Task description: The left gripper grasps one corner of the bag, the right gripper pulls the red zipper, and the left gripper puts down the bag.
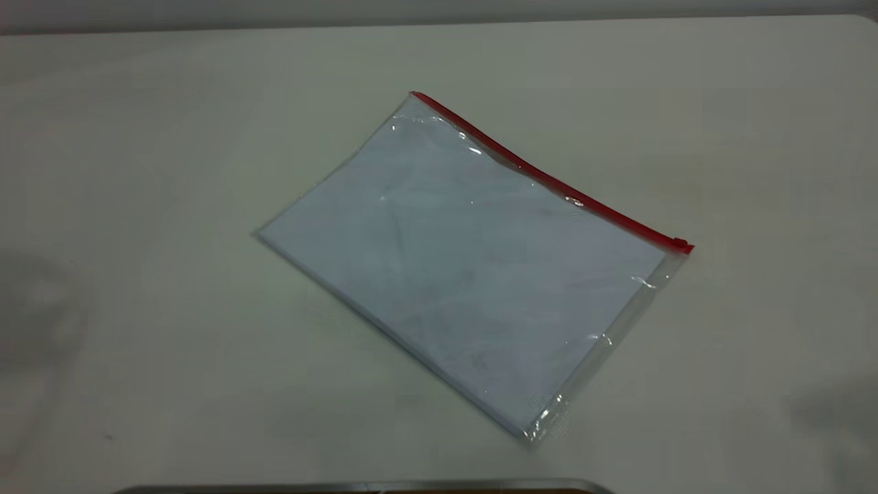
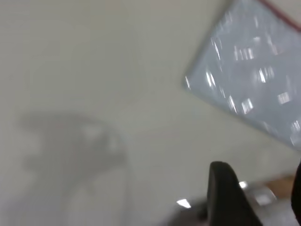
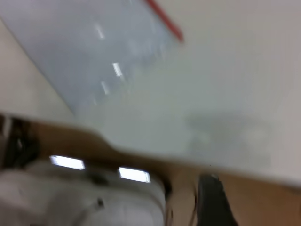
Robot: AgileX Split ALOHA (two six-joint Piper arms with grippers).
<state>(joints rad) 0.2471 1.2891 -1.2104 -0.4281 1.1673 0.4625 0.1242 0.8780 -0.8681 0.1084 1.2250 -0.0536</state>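
Observation:
The bag [image 1: 466, 267] lies flat on the table, a clear pouch with a pale bluish sheet inside. The red zipper [image 1: 549, 180] runs along its far right long side, with the small slider [image 1: 680, 243] at the right end. Neither gripper shows in the exterior view. In the left wrist view my left gripper [image 2: 261, 193] is open and empty, in the air, well apart from a corner of the bag [image 2: 254, 70]. In the right wrist view my right gripper [image 3: 211, 200] hangs beyond the table edge, far from the bag [image 3: 94, 52] and the zipper end [image 3: 164, 21].
The white table [image 1: 137, 171] surrounds the bag. Faint arm shadows fall on it at the left [image 1: 34, 302] and right [image 1: 837, 412]. A dark metal edge [image 1: 363, 488] runs along the front. The right wrist view shows brown floor [image 3: 263, 202] past the table edge.

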